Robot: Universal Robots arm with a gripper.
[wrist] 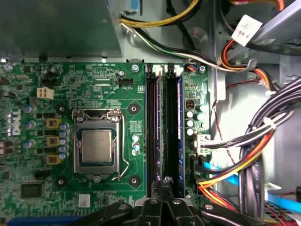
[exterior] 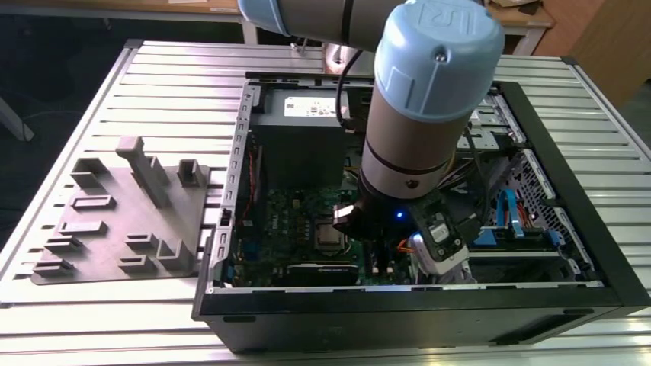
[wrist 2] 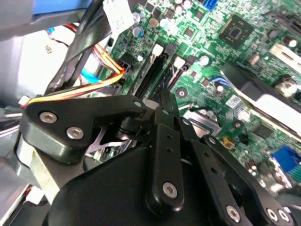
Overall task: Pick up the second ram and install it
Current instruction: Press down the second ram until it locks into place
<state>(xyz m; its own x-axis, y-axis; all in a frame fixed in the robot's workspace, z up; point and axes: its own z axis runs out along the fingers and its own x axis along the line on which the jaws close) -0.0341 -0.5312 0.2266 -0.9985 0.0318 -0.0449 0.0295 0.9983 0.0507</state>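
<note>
My gripper (wrist: 164, 180) is down inside the open computer case, shut, its fingertips meeting at the near end of the memory slots (wrist 2: 151, 70) on the green motherboard (wrist: 94, 80). I see nothing held between the tips. The second ram (wrist: 179, 127), a dark strip with a blue edge, stands in the slot nearest the cable bundle, just beside the fingertips. Another dark stick (wrist: 153, 127) stands in the slot on the processor side. In the exterior view the arm's wrist (exterior: 417, 114) partly hides the gripper.
The processor socket (wrist: 96, 148) lies beside the slots. Thick cable bundles (wrist: 254, 155) run close on the other side. The case wall (exterior: 569, 191) rings the work area, with the power supply (exterior: 295, 130) at the back. A grey fixture block (exterior: 122, 221) sits on the table at the exterior view's left.
</note>
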